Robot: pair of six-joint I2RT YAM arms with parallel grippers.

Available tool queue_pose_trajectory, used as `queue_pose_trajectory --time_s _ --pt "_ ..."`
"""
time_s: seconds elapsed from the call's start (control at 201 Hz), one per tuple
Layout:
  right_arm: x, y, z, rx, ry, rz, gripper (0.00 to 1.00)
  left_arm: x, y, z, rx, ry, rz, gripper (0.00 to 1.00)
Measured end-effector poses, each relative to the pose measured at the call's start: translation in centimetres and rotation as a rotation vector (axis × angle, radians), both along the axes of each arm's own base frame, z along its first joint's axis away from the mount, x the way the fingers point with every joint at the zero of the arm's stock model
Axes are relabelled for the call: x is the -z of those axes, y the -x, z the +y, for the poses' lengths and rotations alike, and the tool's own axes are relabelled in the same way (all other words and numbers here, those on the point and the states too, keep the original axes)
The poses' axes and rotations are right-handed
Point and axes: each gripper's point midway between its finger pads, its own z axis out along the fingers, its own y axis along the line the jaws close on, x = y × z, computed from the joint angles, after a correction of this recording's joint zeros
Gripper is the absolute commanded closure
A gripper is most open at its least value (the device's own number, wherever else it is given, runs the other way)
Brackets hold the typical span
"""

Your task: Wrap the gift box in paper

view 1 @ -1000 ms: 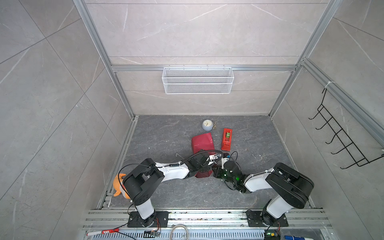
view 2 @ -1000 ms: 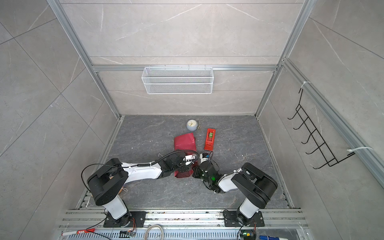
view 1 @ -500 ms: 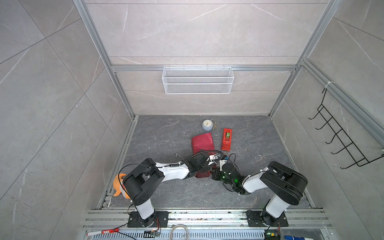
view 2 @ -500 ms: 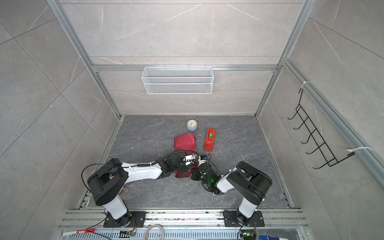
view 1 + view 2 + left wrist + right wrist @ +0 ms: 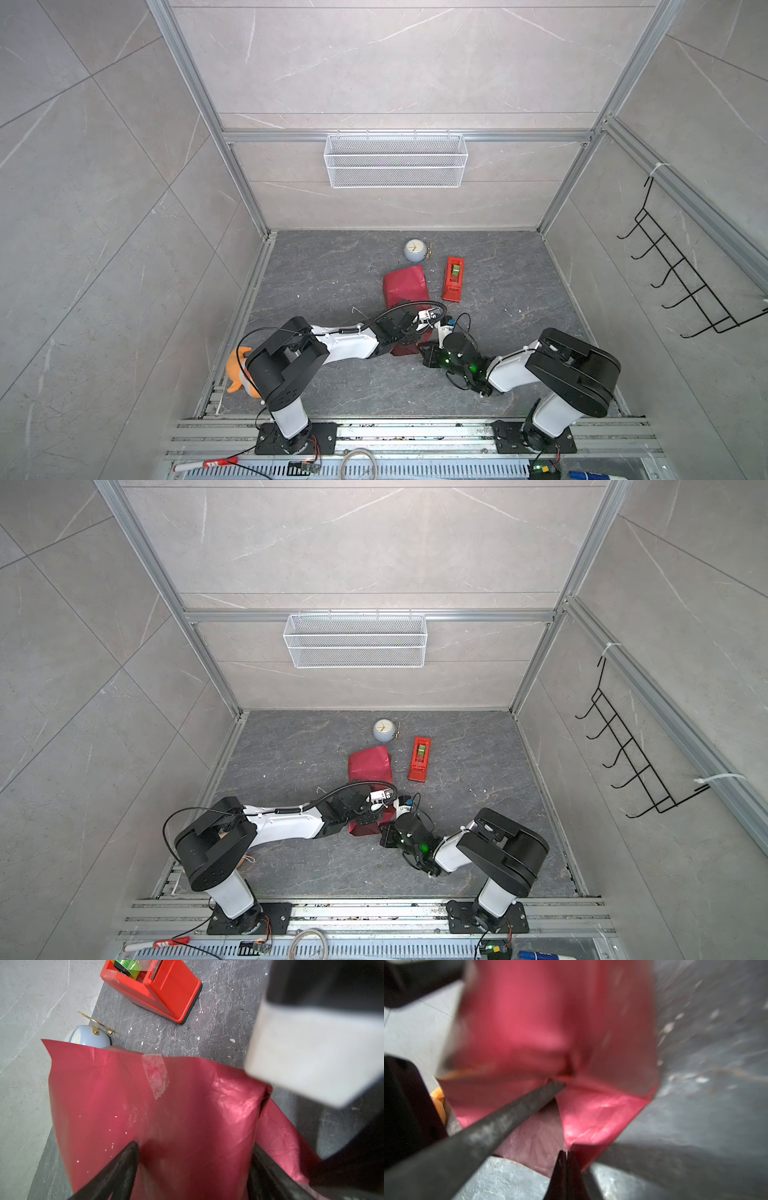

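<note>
The paper (image 5: pixel 145 1109) sleeves the hidden gift box mid-table, its seam held by a tape strip (image 5: pixel 156 1075). My left claw (image 5: pixel 193 1147) spreads wide over it. My right claw (image 5: pixel 565 1155), closed, seemingly pinches the six o'clock end flap, not yet folded.

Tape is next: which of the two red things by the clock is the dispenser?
The tape dispenser: narrow, bright-red plastic, green roll inside; the paper is a broader maroon bundle.

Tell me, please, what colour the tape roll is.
Green tape roll, clearest in the left wrist view.
</note>
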Motion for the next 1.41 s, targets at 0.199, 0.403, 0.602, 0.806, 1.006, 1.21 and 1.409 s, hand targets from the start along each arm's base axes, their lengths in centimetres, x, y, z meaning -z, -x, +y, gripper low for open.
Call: queue_pose_trajectory --time_s 0.199,0.403,0.602,0.806,1.006,1.21,1.409 --pt "-1.2 -1.6 -1.3 0.043 -0.030 -0.007 0.97 0.0 0.0 0.0 0.000 0.000 0.000 0.20" --pt "-0.7 -2.2 -1.9 0.055 -0.027 0.007 0.96 0.0 0.0 0.0 0.000 0.000 0.000 0.20" --pt "0.8 -2.8 -1.0 0.042 -0.016 0.027 0.97 0.0 0.0 0.0 0.000 0.000 0.000 0.17" --pt "0.8 -3.6 -0.3 0.042 -0.042 0.008 0.97 0.2 0.0 0.1 -0.004 -0.014 -0.009 0.16" --pt "0.7 -3.7 -0.1 0.045 -0.052 0.006 0.97 0.3 -0.2 0.1 -0.006 -0.031 -0.028 0.19" --pt "0.2 -3.0 -0.8 0.048 -0.048 0.006 0.97 0.2 -0.4 0.1 -0.010 -0.036 -0.042 0.20" --pt "-1.0 -3.0 -1.2 0.050 -0.047 -0.012 0.97 0.2 -0.4 0.1 -0.014 -0.035 -0.046 0.21"
